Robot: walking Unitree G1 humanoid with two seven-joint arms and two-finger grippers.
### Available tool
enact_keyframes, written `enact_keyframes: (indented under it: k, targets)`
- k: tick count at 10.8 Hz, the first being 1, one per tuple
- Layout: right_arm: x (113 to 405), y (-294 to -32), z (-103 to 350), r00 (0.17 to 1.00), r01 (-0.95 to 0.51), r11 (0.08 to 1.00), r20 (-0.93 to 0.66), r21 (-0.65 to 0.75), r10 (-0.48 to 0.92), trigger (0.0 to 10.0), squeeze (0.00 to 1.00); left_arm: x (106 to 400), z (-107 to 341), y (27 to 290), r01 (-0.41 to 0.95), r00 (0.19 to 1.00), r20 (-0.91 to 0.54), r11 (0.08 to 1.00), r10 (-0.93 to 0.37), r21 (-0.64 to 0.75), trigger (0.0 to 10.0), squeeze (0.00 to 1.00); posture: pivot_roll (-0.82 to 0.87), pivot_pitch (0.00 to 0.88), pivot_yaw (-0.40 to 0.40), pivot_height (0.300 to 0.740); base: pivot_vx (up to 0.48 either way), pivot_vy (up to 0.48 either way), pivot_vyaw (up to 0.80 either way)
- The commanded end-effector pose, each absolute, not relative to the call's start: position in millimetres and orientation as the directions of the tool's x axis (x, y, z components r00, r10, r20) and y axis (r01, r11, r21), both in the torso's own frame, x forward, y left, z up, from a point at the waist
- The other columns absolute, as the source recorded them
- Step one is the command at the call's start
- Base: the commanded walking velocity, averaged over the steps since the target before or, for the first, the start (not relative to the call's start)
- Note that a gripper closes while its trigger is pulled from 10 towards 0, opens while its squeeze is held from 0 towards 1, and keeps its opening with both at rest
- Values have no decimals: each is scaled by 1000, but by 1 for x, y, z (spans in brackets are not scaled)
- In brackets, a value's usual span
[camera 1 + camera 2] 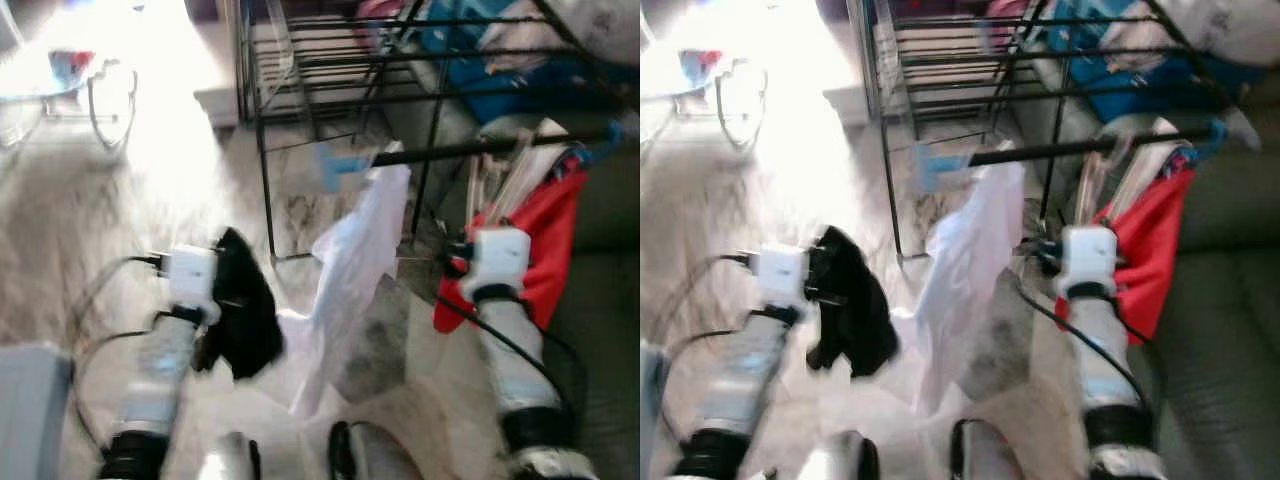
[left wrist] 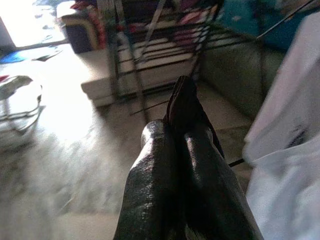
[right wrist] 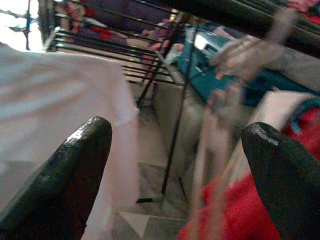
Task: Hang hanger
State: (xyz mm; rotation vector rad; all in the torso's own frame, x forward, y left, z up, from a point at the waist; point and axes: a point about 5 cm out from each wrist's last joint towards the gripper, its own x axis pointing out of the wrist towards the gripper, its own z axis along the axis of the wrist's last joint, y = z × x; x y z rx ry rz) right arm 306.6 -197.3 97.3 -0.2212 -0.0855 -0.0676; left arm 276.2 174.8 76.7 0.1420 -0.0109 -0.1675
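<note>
My right claw (image 3: 175, 165) is spread wide, raised just below the black rail (image 1: 470, 150) of the drying rack (image 1: 330, 60), beside a pale hanger (image 3: 220, 90) carrying a red garment (image 1: 535, 250). My left claw (image 2: 182, 145) is pressed together on a black cloth (image 1: 245, 305). A white shirt (image 1: 350, 270) hangs from the rail between both arms.

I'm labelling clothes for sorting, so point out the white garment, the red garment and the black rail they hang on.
white garment (image 1: 355, 250), left eye view, middle of the cloth
red garment (image 1: 550, 240), left eye view, its front panel
black rail (image 1: 470, 149), left eye view, bare mid-length
</note>
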Motion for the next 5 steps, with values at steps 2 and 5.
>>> enact_keyframes:
  k: [2, 5]
  targets:
    - [310, -215, 91, 985, 171, 945, 50, -280, -164, 10000, 0, 273, 78, 171, 172, 984, 14, 974, -176, 144, 10000, 0, 9, 157, -52, 740, 0, 0, 0]
    - [310, -233, 87, 954, 290, 898, 24, -333, -299, 10000, 0, 271, 78, 169, 179, 983, 9, 973, -182, 147, 10000, 0, 16, 168, -47, 740, 0, 0, 0]
